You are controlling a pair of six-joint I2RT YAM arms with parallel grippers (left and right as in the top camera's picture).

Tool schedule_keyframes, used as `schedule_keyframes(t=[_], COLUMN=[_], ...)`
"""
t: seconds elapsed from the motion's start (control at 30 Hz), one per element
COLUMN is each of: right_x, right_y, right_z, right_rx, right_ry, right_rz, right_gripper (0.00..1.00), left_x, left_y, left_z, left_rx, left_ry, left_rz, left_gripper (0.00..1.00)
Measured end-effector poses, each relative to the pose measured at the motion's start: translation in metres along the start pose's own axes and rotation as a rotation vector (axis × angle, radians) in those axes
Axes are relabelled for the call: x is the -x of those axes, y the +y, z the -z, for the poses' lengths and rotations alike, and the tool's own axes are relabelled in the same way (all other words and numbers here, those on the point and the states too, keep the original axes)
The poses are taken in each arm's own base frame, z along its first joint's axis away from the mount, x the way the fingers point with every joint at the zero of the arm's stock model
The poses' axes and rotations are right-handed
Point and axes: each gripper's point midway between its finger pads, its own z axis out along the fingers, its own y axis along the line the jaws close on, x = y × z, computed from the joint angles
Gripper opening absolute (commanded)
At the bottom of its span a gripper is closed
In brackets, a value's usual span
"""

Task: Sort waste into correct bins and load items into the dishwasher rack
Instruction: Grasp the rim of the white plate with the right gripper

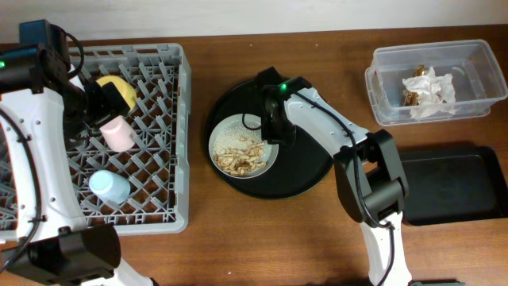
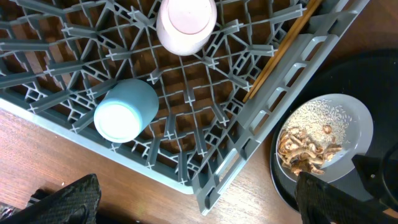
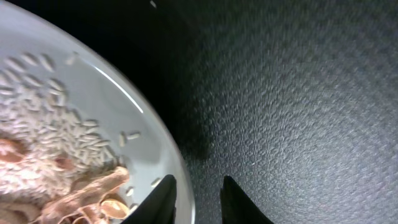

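On my right wrist feed, the right pincer (image 3: 199, 200) is tipped down over the edge of the round pale grey dish (image 3: 127, 93). Its two dark fingertips (image 3: 160, 198) stand close together astride the rim, one over the dish and one over the pebbled round black tray (image 3: 286, 93). I cannot tell whether they actually pinch the rim. Loose white rice grains (image 3: 50, 134) and brownish food scraps (image 3: 84, 198) lie in the dish just inside that edge.

On the left wrist feed, the left pincer (image 2: 193, 200) is spread wide and holds nothing. It looks down on the dishwasher rack (image 2: 273, 102), where the light blue cup (image 2: 124, 111) and pink cup (image 2: 186, 22) sit among the pegs. The chopsticks (image 2: 283, 46) lie aslant along the rack's wall.

From overhead, my right arm comes up from the near right, bends at the elbow and stretches left across the round tray to the dish's right side. My left arm runs up the rack's left edge, its wrist above the far left corner beside the small yellow bowl (image 1: 119, 89).

Farther right on the brown wooden desk (image 1: 238, 238) lies the shallow black rectangular tray (image 1: 452, 183). Beyond it stands the clear rectangular plastic tub (image 1: 381, 95), with the crumpled white paper napkin (image 1: 430, 83) and a small brown snack wrapper (image 1: 411, 98) inside. A pale wall (image 1: 317, 16) runs behind the desk.
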Motion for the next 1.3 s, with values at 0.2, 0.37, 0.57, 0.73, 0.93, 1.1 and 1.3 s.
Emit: schedule_keyframes(t=[0.2,0.37,0.57,0.73,0.93,1.1,1.3], right_x=[-0.001,-0.003,-0.014,0.004,0.003,-0.003,0.036], right_y=[0.0,0.0,-0.029,-0.092,-0.142,-0.135,0.016], right_z=[-0.002,-0.008,0.003,0.02,0.026,0.047,0.093], right_rx=[0.002,0.002,-0.074,-0.183,-0.253,-0.247,0.027], right_ry=[0.002,0.018,0.094,0.093,0.133,0.172,-0.123], right_rz=[-0.006,-0.014,-0.049,-0.155,-0.221,-0.181,0.106], right_gripper=[0.23,0.04,0.04,0.17,0.31,0.31,0.85], left_x=[0.0,0.0,0.0,0.0,0.0,0.0,0.0], left_y=[0.0,0.0,0.0,0.0,0.0,0.0,0.0], left_z=[0.0,0.0,0.0,0.0,0.0,0.0,0.0], left_rx=[0.0,0.0,0.0,0.0,0.0,0.0,0.0], left_ry=[0.0,0.0,0.0,0.0,0.0,0.0,0.0], left_rz=[0.0,0.0,0.0,0.0,0.0,0.0,0.0], left_gripper=[0.99,0.99,0.99,0.99,0.99,0.99,0.99])
